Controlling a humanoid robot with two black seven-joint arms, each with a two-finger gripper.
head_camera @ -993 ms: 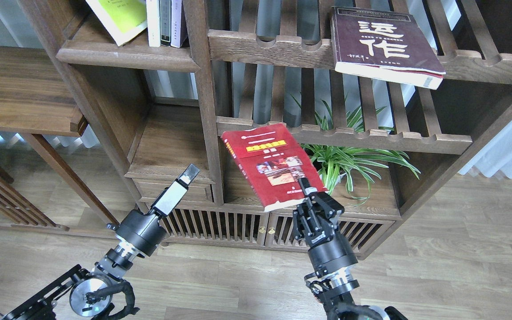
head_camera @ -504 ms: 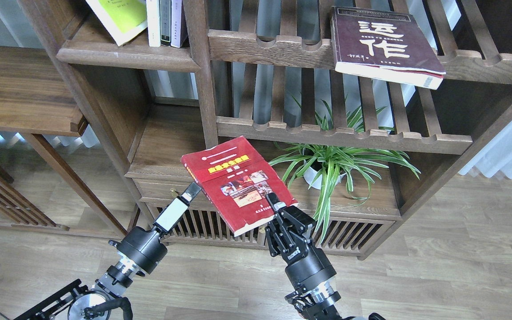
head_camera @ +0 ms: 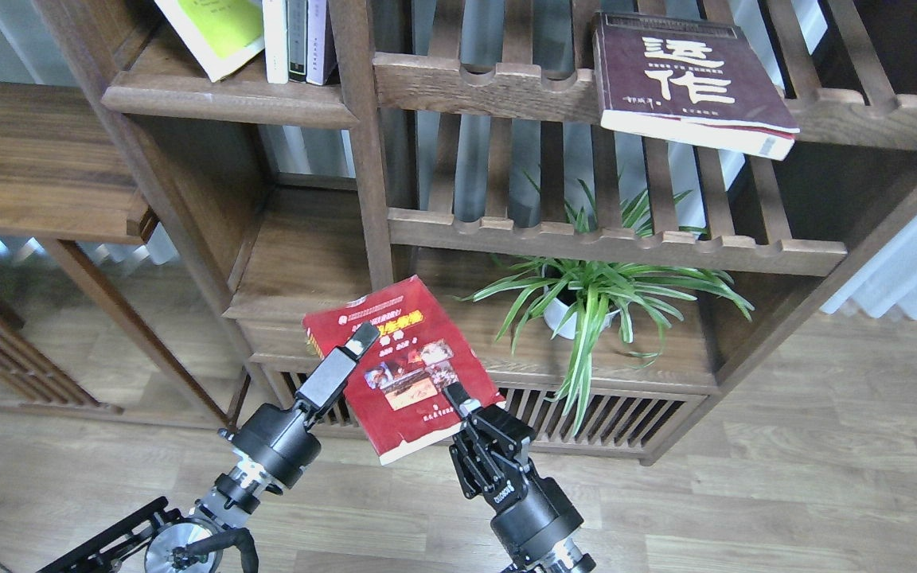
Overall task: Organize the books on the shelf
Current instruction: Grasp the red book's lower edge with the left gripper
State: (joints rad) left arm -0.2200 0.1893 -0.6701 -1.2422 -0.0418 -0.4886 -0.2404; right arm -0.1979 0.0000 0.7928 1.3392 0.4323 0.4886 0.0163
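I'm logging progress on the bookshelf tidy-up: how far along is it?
Done, apparently: the yellow-green paperback leans on the solid dark-brown shelf board. In hand: the right tool grips the red paperback by its lower corner, the left tool is open at its cover. Left: the thick maroon book lies on the slatted rack.

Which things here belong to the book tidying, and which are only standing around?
Part of the job: red book held by the right gripper; yellow-green book; maroon book; flat shelf board; left gripper.

Just around: potted plant; three thin upright books; slatted racks; floor.
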